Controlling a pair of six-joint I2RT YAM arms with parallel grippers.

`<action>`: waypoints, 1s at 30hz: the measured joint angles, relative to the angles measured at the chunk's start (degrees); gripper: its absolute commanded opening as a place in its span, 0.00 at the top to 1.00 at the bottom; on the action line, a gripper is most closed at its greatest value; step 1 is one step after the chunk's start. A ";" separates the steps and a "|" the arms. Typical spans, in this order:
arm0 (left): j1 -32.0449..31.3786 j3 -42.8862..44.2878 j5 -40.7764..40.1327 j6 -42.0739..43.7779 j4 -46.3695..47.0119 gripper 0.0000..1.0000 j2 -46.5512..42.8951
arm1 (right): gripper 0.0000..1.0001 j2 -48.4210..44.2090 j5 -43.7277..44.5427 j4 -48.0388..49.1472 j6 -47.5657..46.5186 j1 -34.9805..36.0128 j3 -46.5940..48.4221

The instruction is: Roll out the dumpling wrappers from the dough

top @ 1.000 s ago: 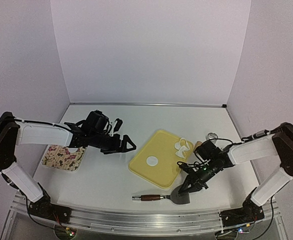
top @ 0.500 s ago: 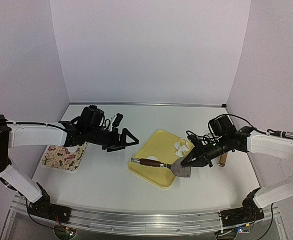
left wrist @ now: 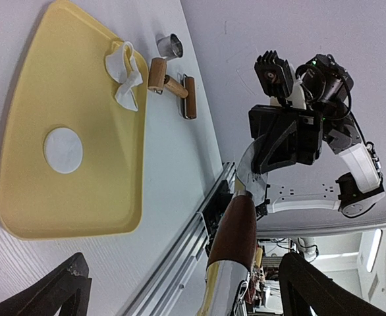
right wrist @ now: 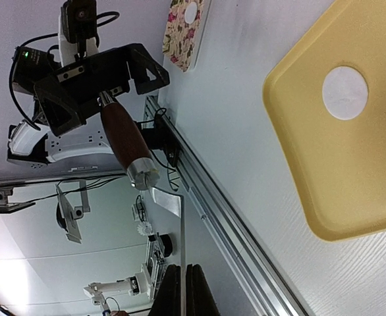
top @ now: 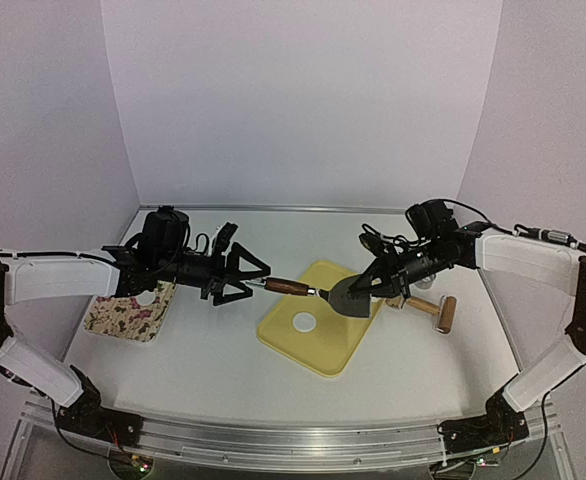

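Note:
My right gripper [top: 365, 286] is shut on the metal blade of a spatula [top: 343, 297] and holds it in the air over the yellow tray [top: 318, 350]. Its brown handle [top: 288, 287] points left, its end between the open fingers of my left gripper [top: 256, 283]. In the left wrist view the handle [left wrist: 236, 230] lies between those wide fingers [left wrist: 61, 289]. One dumpling wrapper [top: 303, 322] lies flat on the tray. Another wrapper [right wrist: 191, 12] rests on the floral board [top: 123, 315]. Crumpled dough scraps [left wrist: 124, 72] sit at the tray's far corner. The right wrist view shows the blade edge-on in my right gripper [right wrist: 185, 271].
A wooden rolling pin [top: 428, 308] lies on the table right of the tray. The small metal ring cutter [left wrist: 172, 46] stands behind it near the scraps. White walls close in the table on three sides.
My right arm lifted the spatula from the table's front and carried it up and left over the tray. The left gripper stayed about where it was as the handle end came between its open fingers.

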 measured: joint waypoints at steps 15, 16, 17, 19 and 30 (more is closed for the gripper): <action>0.08 1.60 9.26 -4.33 3.47 0.45 5.22 | 1.00 3.43 -1.27 -1.86 -3.89 0.02 2.99; 0.08 1.89 9.59 -4.39 3.56 0.46 5.50 | 1.00 3.63 -1.24 -2.04 -4.14 0.03 3.04; 0.08 2.17 9.79 -4.42 3.67 0.46 5.76 | 1.00 3.84 -1.24 -2.32 -4.36 0.06 3.09; 0.08 2.57 10.30 -4.87 4.31 0.50 6.37 | 1.00 4.03 -1.24 -2.68 -4.87 0.17 3.09; 0.06 4.63 12.75 -6.39 5.60 0.55 9.30 | 1.00 6.72 -1.10 -4.28 -6.82 0.44 5.08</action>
